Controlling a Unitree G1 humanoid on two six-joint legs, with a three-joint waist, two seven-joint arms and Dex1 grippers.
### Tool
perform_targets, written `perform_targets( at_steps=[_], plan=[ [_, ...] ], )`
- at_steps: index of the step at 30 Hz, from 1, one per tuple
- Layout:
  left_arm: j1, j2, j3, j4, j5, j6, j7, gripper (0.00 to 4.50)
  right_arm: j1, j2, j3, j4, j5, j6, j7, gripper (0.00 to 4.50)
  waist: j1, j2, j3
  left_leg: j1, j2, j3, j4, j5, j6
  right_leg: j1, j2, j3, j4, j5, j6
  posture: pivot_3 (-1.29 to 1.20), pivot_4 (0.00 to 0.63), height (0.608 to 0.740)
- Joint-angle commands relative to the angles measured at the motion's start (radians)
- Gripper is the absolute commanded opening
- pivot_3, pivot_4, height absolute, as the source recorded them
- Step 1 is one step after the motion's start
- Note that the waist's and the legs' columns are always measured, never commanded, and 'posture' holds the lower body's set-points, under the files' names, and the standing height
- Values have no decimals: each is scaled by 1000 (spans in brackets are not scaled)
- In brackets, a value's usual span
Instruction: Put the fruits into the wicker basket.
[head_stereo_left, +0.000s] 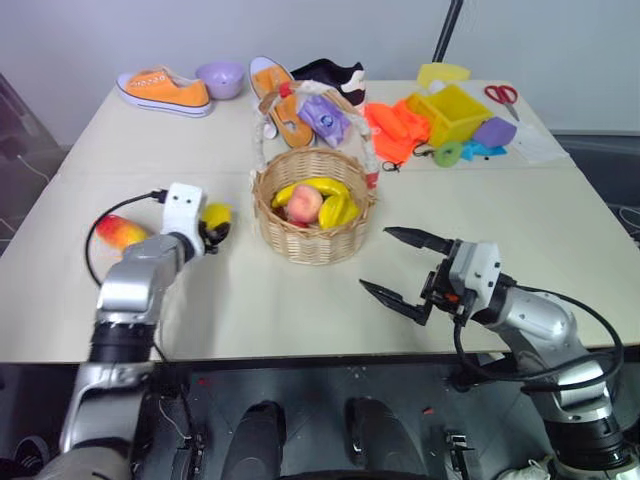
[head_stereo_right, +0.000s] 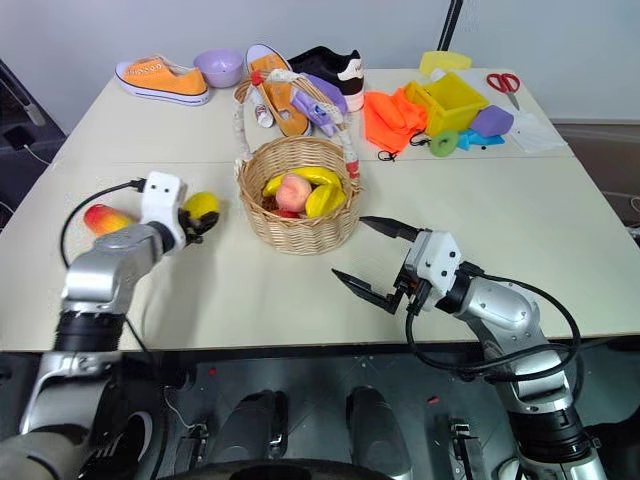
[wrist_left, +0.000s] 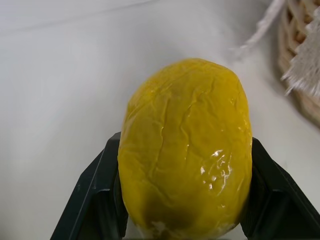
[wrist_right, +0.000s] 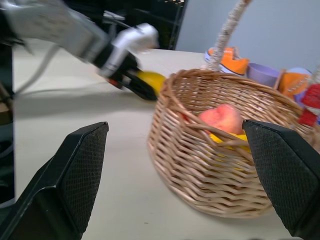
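My left gripper is shut on a yellow lemon, just left of the wicker basket. In the left wrist view the lemon sits squeezed between both black fingers. The round tan basket holds yellow bananas and a pinkish peach. A red-and-yellow mango lies on the table beside my left forearm, farther left. My right gripper stands open and empty, well above the table in front of and to the right of the basket.
At the back of the table lie an orange shoe, a purple bowl, a black-and-white shoe, a purple toy, an orange cloth, a yellow bin, a green ring and scissors.
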Motion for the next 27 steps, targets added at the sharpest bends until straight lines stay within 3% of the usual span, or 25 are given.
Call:
perform_targets(
  at_steps=[1,5,9,13,17,22,27],
  plan=[
    [11,9,98,-183,-100,69,-22,2153,-21,14,-43,15,13,-30,-17,4500,7,0,0,0,0,0,1,0,0,0,-1,0,0,0,-1,0,150,740],
    [7,22,101,-293,-167,134,-58,2153,-29,24,-28,23,8,-33,-14,4500,7,-1,0,-1,-2,0,3,0,0,3,-3,0,-2,-2,-3,0,150,740],
    [-97,-73,20,-341,-224,151,-50,2153,-26,27,-43,31,14,-37,-12,4500,8,-1,0,0,-2,0,4,0,0,3,-2,0,-1,-1,-3,0,150,740],
    [-197,-180,-83,-245,-175,108,-12,2153,-25,40,-41,30,1,-40,-35,4500,4,-1,0,0,-3,0,4,0,0,4,-2,0,-2,-1,-1,0,150,740],
    [-262,-229,-147,-136,-141,40,-28,2153,-19,43,-40,25,-20,-53,-54,4500,-5,-1,0,1,-2,0,2,0,0,3,0,1,-1,0,0,0,150,740],
    [-290,-241,-153,-67,-134,-13,-52,4373,-2,37,-57,9,-21,-50,-76,4500,-2,-1,0,1,-1,-1,1,0,0,2,2,1,0,0,1,0,150,740],
    [-288,-221,-92,-180,-205,78,-48,4470,8,47,-54,12,-15,-40,-96,4500,1,-1,0,0,-2,-1,2,0,0,2,1,1,-1,0,1,0,150,740]
  ],
)
